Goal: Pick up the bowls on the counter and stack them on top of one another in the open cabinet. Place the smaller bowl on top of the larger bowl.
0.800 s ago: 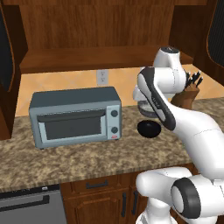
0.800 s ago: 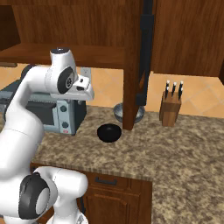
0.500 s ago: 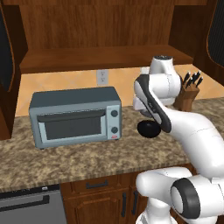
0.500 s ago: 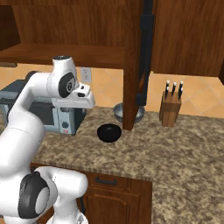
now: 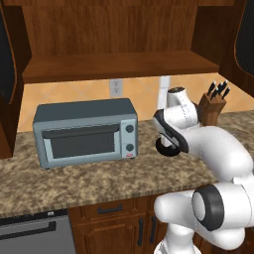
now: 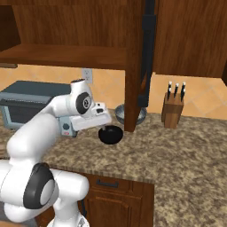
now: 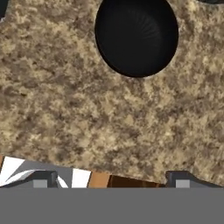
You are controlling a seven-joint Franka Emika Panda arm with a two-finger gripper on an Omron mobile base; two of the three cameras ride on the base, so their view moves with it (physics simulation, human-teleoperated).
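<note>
The smaller bowl [image 6: 111, 134], plain glossy black, sits on the granite counter [image 6: 173, 150]; its edge [image 5: 171, 150] peeks out under my hand. In the hand view this bowl [image 7: 136, 37] lies ahead of the fingertips [image 7: 41, 179], upright and untouched. My gripper [image 6: 103, 127] hovers low just left of it, open and holding nothing; it is also seen as the gripper [image 5: 167, 141] and gripper [image 7: 111, 180]. The larger bowl [image 6: 122, 114], grey and ribbed, stands behind the small one, half hidden by a wooden post. The open cabinet [image 5: 119, 64] is above.
A grey toaster oven [image 5: 84, 131] stands on the counter to the left. A knife block [image 6: 173, 108] stands at the right by the wall. The cabinet's wooden post [image 6: 134, 66] and a dark door edge hang just over the grey bowl.
My arm has folded downward, and the hand has dropped from above the counter to just beside the small black bowl. Both bowls stayed put.
</note>
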